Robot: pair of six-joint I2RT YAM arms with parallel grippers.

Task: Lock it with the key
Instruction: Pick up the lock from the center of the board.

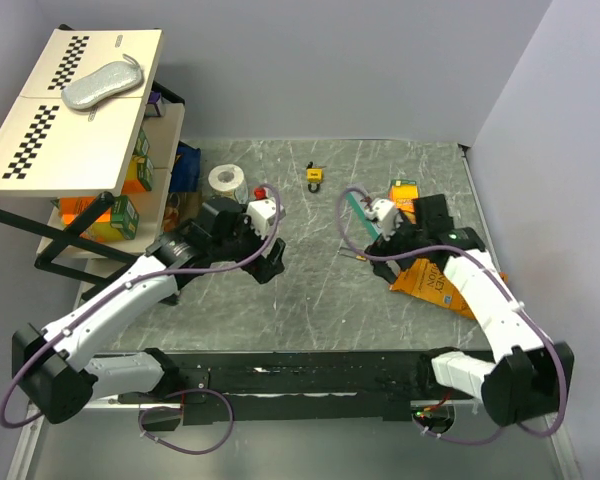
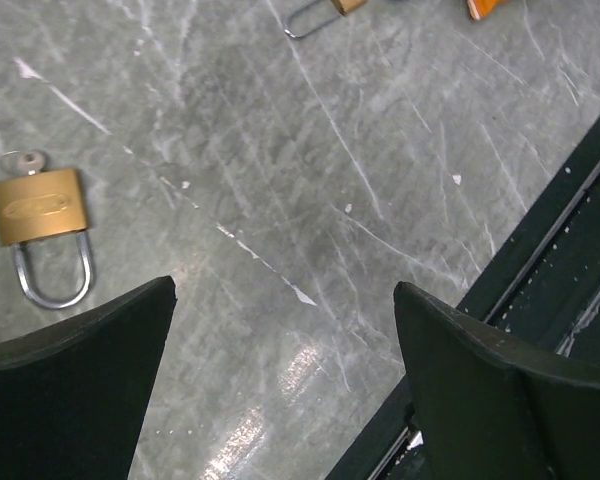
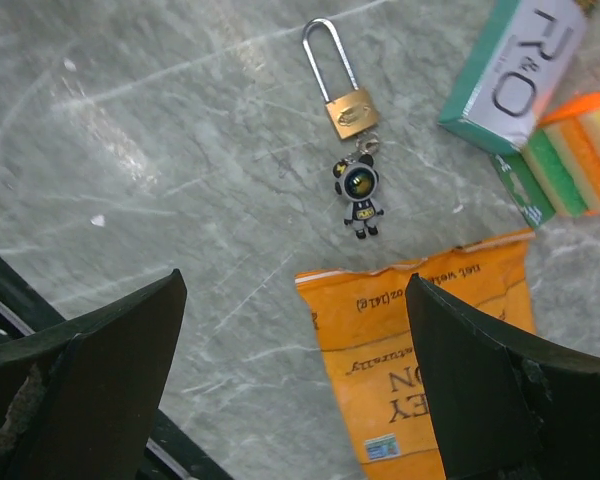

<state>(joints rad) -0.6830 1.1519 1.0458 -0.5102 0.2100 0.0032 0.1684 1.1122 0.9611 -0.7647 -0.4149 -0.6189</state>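
Approach step, as I judge it: neither gripper is touching a lock yet. Left gripper (image 2: 285, 290) is hovering with its fingers spread and nothing between them. Right gripper (image 3: 295, 280) is hanging the same way, wide apart and empty.

Brass padlock (image 2: 38, 205) is lying flat on the marble-look table (image 2: 280, 180), with the key (image 2: 24, 160) sticking in its far end and the shackle (image 2: 52, 275) pointing back at me. It's sitting just beyond my left-side finger (image 2: 80, 390), outside the gap rather than between the fingers. I can't tell if the shackle is latched.

Long-shackle padlock (image 3: 345, 100) with its astronaut charm (image 3: 362, 195) is lying ahead of the right gripper, roughly in line with the gap and near the orange packet (image 3: 430, 370).

To do this well, I'm planning to shift the left gripper sideways until the brass body is centring in the gap. Then I'd pinch the body, not the shackle, leaving the key head free for turning. Slipping on the smooth brass looks like the risk.
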